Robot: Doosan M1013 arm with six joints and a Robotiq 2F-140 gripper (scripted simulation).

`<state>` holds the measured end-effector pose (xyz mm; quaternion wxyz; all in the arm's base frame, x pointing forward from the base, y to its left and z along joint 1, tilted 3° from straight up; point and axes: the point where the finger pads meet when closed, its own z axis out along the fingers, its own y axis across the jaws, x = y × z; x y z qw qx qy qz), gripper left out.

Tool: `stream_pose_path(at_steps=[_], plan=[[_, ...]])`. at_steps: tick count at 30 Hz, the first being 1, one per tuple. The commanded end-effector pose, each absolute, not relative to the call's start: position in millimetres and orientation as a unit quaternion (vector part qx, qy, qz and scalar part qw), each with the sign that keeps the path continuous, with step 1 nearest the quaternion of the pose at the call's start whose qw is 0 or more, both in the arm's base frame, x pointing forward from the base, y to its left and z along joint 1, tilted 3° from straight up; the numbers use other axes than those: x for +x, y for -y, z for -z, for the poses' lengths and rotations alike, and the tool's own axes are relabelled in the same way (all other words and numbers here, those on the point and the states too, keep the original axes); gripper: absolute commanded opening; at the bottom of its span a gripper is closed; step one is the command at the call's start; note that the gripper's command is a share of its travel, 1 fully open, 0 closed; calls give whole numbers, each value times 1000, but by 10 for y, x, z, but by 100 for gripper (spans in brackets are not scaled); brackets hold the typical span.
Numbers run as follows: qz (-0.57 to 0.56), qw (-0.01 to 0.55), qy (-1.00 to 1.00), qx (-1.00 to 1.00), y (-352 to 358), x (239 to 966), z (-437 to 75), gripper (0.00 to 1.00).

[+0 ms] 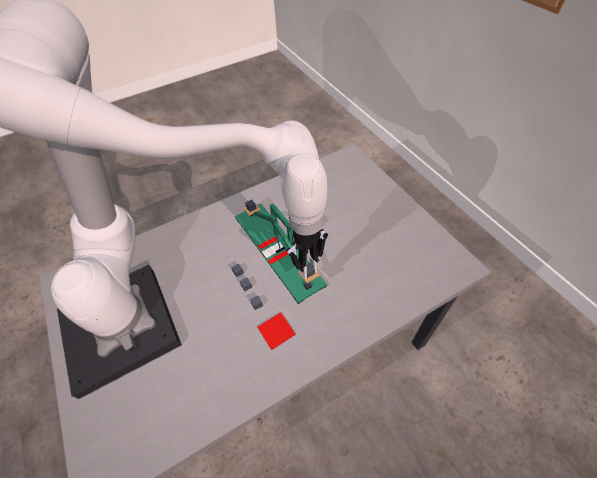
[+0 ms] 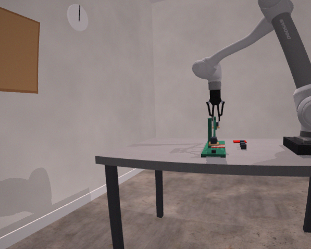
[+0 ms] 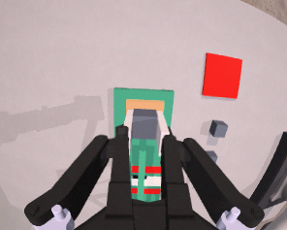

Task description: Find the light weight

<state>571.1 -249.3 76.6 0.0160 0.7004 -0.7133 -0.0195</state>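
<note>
Wrist view: my black gripper pinches a dark gray block weight.
Orange pan: right below my fingertips.
Red square dish: lower than me, off to one side, flat.
Three dark gray block weights: beside me, lower down, apart from the dish.
Light weight: I cannot tell which.

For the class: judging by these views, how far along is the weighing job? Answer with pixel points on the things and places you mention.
Done: one weight point(image 1: 250, 205) point(image 2: 213, 139) sits on the lower pan point(image 1: 256, 210) point(image 2: 213, 144). In hand: the gripper point(image 1: 309, 268) point(image 2: 215, 124) point(image 3: 143, 119) grips another weight point(image 1: 310, 270) point(image 2: 217, 124) point(image 3: 144, 124) at the raised pan point(image 1: 314, 278) point(image 2: 215, 127) point(image 3: 145, 104). Left: confirming the fake, then laying it on the red dish point(image 1: 276, 330) point(image 2: 238, 141) point(image 3: 222, 76), which holds no weight.
</note>
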Motion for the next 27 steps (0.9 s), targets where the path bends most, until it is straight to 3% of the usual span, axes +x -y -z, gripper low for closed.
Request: stream_pose_path(at_steps=[1,27], plan=[[19,16,713,700,2488,5711,-753,24],[19,16,713,700,2436,5703,-586,24]])
